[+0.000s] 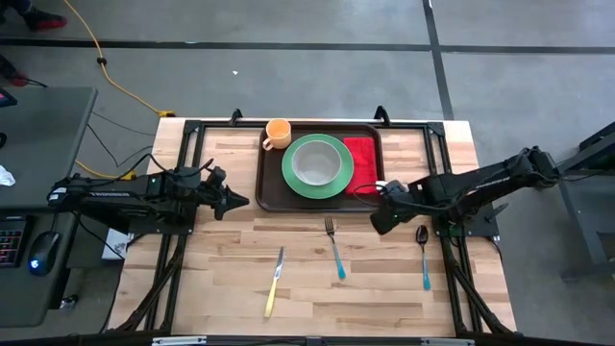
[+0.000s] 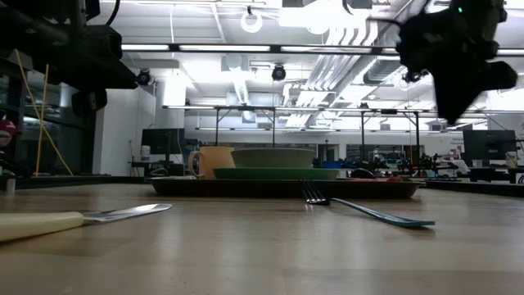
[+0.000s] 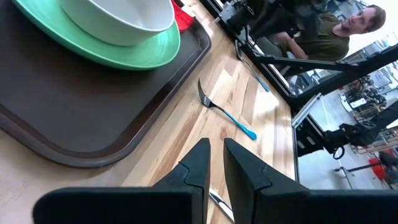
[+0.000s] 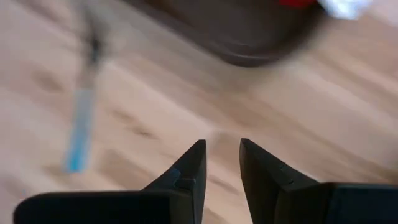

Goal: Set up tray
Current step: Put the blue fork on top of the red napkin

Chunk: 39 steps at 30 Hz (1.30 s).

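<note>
Fingers (image 4: 200,163) of our right arm, slightly apart and empty, hover right of center; the tray (image 1: 272,192) lies up-left, long axis horizontal, nearer this arm.

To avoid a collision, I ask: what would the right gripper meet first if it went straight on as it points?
The right gripper would probably meet bare table first, just before the tray.

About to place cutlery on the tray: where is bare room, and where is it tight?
On the tray, only the bare strip left of the green plate, below the mug. The right side is crowded: napkin, with the right claw at that corner. The wood between knife and fork is free.
</note>
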### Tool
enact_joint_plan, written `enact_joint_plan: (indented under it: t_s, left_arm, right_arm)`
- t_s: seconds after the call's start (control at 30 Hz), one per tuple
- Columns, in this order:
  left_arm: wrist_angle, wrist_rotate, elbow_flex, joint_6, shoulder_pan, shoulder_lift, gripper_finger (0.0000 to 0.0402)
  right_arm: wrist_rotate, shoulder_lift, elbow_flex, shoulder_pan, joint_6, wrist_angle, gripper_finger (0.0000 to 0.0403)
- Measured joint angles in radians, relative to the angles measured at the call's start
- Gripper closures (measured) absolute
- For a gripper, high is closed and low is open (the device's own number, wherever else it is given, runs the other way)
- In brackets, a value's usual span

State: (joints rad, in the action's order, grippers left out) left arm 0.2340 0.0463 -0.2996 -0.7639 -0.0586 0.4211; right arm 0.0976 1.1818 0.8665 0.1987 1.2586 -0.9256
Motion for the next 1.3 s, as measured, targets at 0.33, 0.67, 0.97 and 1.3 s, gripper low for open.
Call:
enact_joint_plan:
  t_s: [0.33,0.67,0.97,1.3]
  left_arm:
    - [0.022,0.0,0.0,0.017,0.0,0.0,0.0325]
    - [0.084,0.0,0.0,0.026,0.0,0.0,0.0325]
    - [0.084,0.008,0.0,0.062,0.0,0.0,0.0325]
    - [0.087,0.019,0.0,0.1,0.0,0.0,0.0325]
  right_arm:
    - [0.0,0.011,0.0,0.027,-0.014,0.413,0.0359]
    - [-0.049,0.09,0.0,0.027,-0.009,0.583,0.0391]
    - [-0.125,0.161,0.0,0.027,0.023,0.673,0.0395]
    - [-0.186,0.232,0.002,0.037,0.083,0.678,0.0402]
